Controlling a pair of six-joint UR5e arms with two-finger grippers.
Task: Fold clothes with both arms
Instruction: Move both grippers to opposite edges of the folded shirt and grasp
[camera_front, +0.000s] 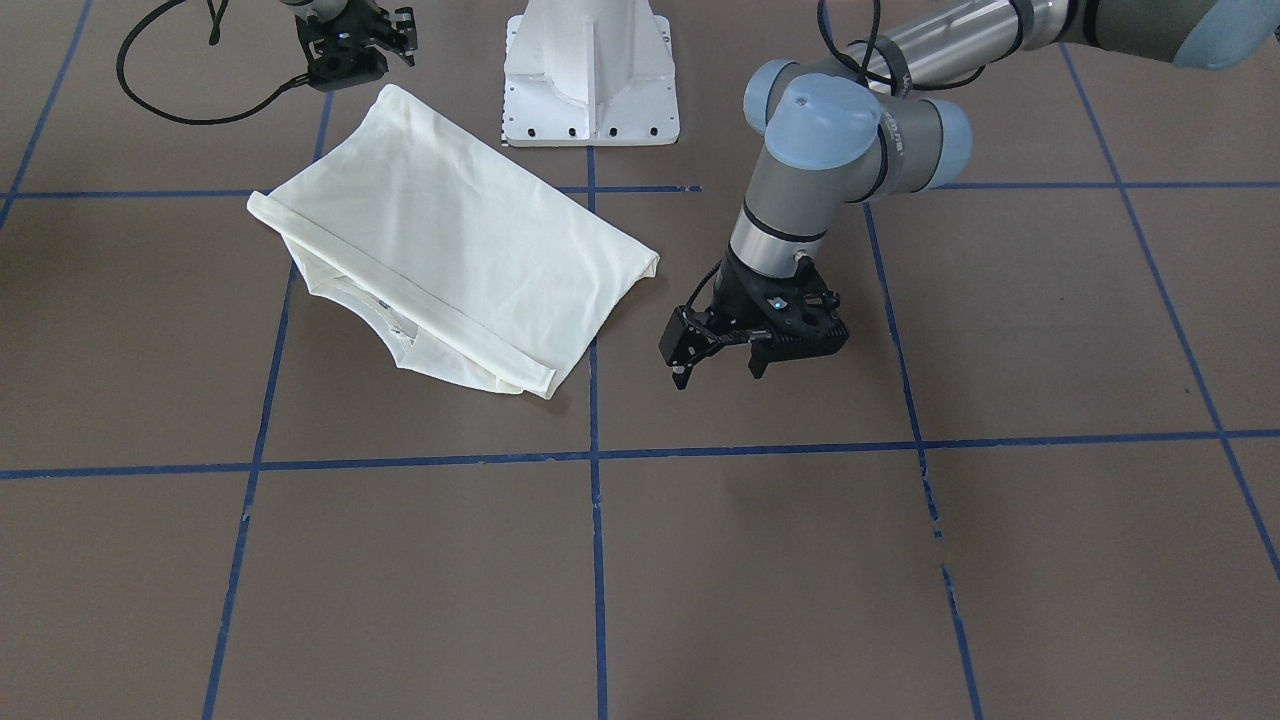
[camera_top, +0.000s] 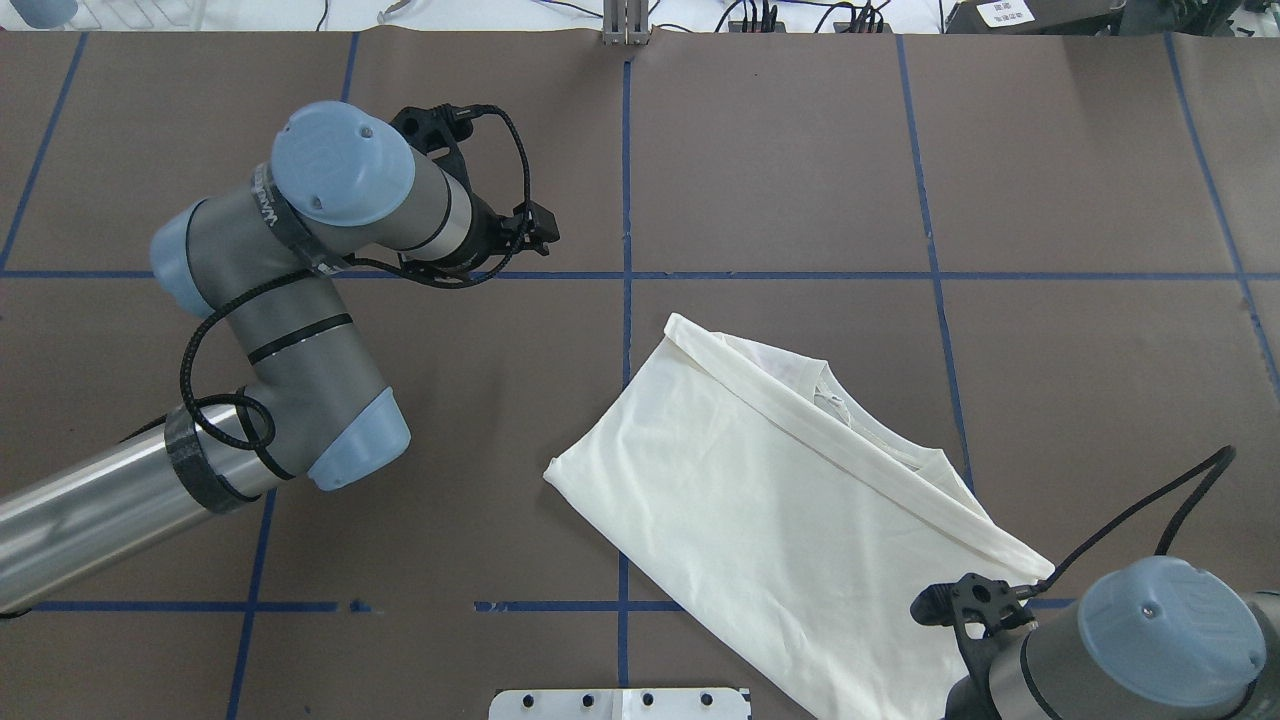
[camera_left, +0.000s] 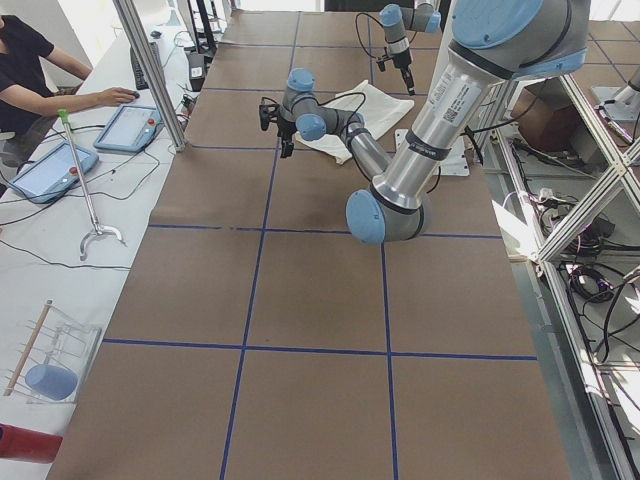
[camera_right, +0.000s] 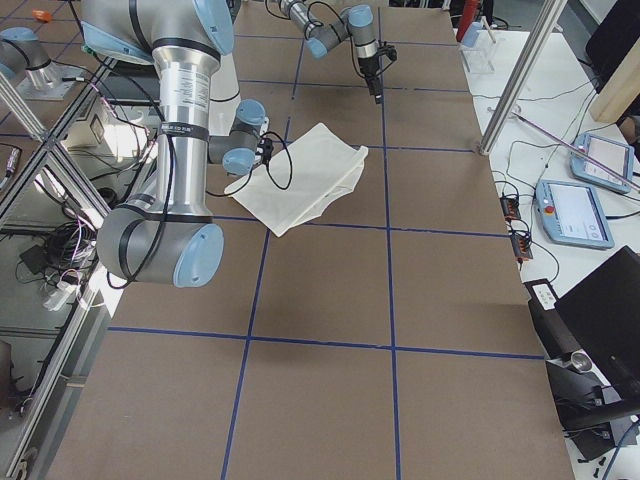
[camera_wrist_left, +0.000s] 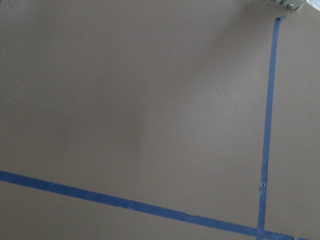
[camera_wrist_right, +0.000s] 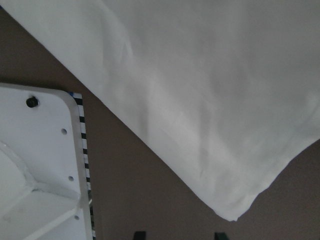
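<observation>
A brown bench (camera_front: 800, 580) marked with blue tape lines (camera_front: 400, 463) carries a folded cream T-shirt (camera_front: 450, 240), plain side up, on the robot's right half. The left hand (camera_front: 718, 366) hangs near one corner, fingers apart and empty. The right hand (camera_front: 355, 50) is beside the opposite corner, fingers apart.

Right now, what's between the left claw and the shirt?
Nothing: only bare brown table separates the left gripper from the shirt, clearest in the front-facing view.
</observation>
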